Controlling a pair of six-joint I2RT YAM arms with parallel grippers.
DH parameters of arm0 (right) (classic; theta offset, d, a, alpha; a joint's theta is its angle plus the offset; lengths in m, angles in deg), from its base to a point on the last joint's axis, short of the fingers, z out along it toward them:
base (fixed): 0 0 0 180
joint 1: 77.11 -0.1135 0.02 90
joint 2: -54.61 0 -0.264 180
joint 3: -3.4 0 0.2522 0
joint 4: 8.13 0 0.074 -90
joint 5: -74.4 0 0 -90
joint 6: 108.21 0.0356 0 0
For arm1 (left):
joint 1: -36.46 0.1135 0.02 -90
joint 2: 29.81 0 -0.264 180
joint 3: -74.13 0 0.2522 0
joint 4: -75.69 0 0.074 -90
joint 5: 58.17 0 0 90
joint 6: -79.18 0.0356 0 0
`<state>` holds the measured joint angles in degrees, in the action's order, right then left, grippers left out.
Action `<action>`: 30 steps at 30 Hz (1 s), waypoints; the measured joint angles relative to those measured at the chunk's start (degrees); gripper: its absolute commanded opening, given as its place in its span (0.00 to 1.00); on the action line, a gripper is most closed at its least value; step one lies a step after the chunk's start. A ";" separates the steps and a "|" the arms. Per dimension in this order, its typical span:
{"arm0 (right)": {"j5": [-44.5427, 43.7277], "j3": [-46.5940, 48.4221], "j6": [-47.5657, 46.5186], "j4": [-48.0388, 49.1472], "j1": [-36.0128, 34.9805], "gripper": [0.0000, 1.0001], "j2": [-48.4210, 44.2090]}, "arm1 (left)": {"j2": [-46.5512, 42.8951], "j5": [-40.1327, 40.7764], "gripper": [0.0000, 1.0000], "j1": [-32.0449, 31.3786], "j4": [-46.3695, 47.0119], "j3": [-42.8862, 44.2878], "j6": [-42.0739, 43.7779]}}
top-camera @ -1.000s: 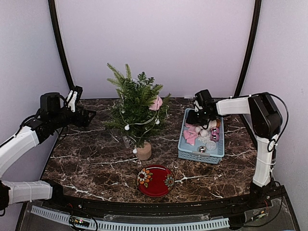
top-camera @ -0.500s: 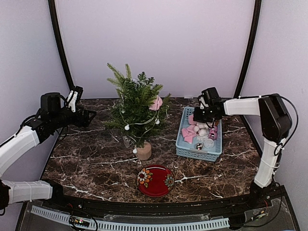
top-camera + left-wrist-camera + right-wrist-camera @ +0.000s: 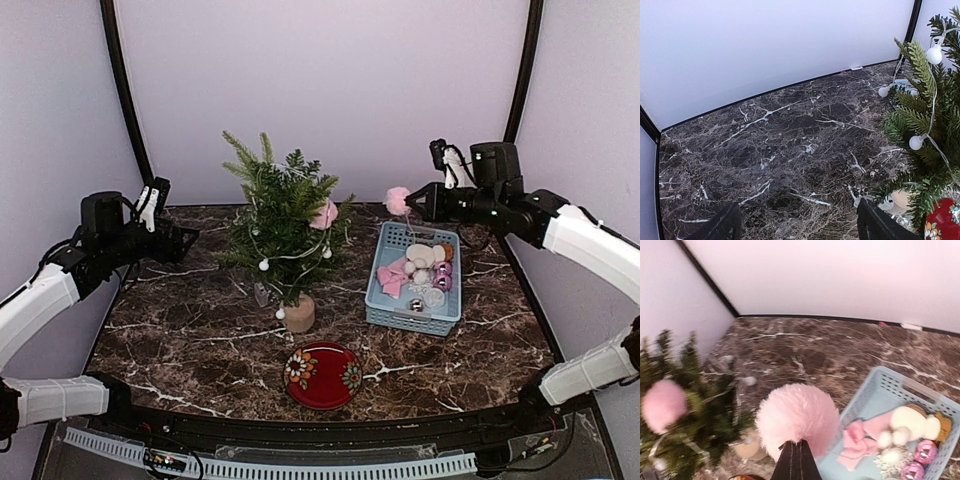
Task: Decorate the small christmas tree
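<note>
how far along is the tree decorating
Partly done. The small christmas tree already carries a string of white balls and a first pink pompom. In hand: the right fingers are shut on a second pink pompom, raised beside the blue basket. Left: hanging it, plus the bows and baubles in the basket.

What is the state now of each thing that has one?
small christmas tree: upright, with bead string and one pink pompom on it.
right gripper: shut on a second pink pompom, raised.
left gripper: open, empty.
blue basket: upright, holding ornaments.
red plate: flat, empty.
</note>
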<state>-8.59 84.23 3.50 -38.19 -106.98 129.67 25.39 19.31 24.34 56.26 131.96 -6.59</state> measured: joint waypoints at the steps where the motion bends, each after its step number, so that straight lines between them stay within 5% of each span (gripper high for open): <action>1: 0.85 0.00 -0.20 -0.22 -2.08 0.00 -2.23 | -0.20 -0.04 0.82 0.00 0.00 0.00 -0.02; 9: 6.80 0.57 1.27 1.22 -17.99 0.00 -10.75 | -1.01 -0.22 0.82 0.00 0.00 0.00 -0.37; 17: 6.05 8.09 0.92 3.13 -32.35 0.00 -4.76 | -2.34 -0.31 0.82 0.00 0.00 0.00 -0.42; 30: -10.25 15.34 0.22 -1.70 -35.89 0.00 5.57 | -3.58 -0.15 0.82 0.00 -0.02 -0.33 -0.39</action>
<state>-18.85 99.57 3.72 -39.89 -142.87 135.25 21.81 19.16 24.34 56.24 131.63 -6.98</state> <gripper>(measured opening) 0.010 0.817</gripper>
